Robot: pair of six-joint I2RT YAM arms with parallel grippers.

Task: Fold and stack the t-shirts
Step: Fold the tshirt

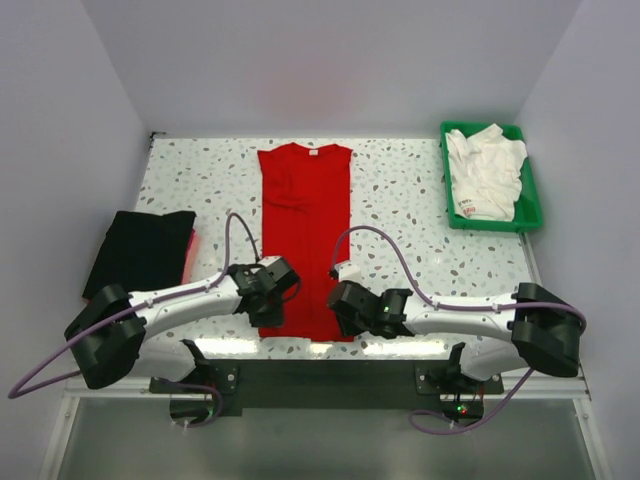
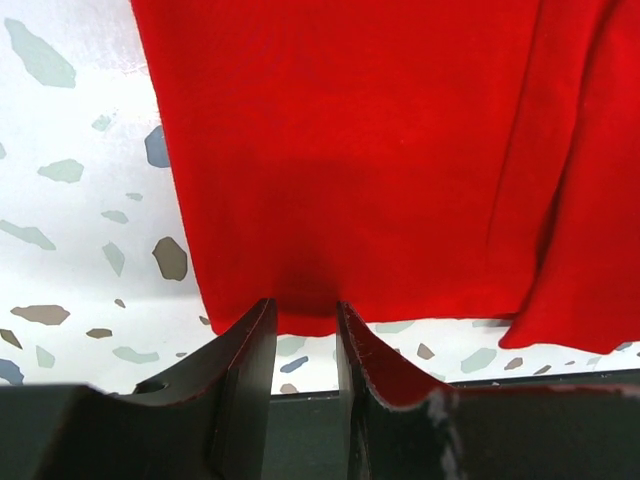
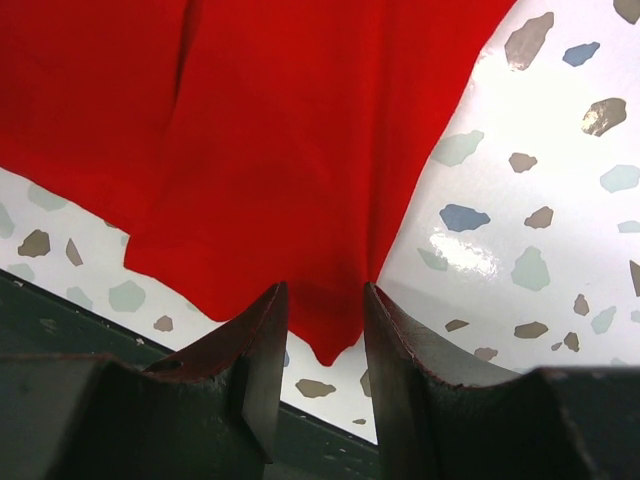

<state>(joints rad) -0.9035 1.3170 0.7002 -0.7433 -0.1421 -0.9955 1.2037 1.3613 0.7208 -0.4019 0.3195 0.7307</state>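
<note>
- Red t-shirt (image 1: 305,230) lies flat on the bench (image 1: 400,200) as a long strip. Its side edges are turned in, the hem is at the near edge and the collar is far.
- Left tool (image 2: 303,305): jaws parted, with the hem's left part just at the tips. The cloth is not pinched.
- Right tool (image 3: 325,290): jaws parted, with the hem's right corner lying in the gap. It is not clamped either.
- Likely step: take both hem corners and fold the strip toward the collar.
- Get one finger under all layers before you close, since the turned-in flap on each side could slip free.
- Close both tools together. Lift low and level, and carry the hem far in one even pass so the crease runs square.
- Hidden: the arms cover the near hem in the overhead view, and you cannot tell whether any finger is under the cloth.
- Black t-shirt (image 1: 140,250) lies folded at the left, well apart. A reddish edge shows along its right side, and what it is cannot be made out.
- White t-shirts (image 1: 485,175) are heaped in the green tray (image 1: 495,226) at the far right. The count is unclear.
</note>
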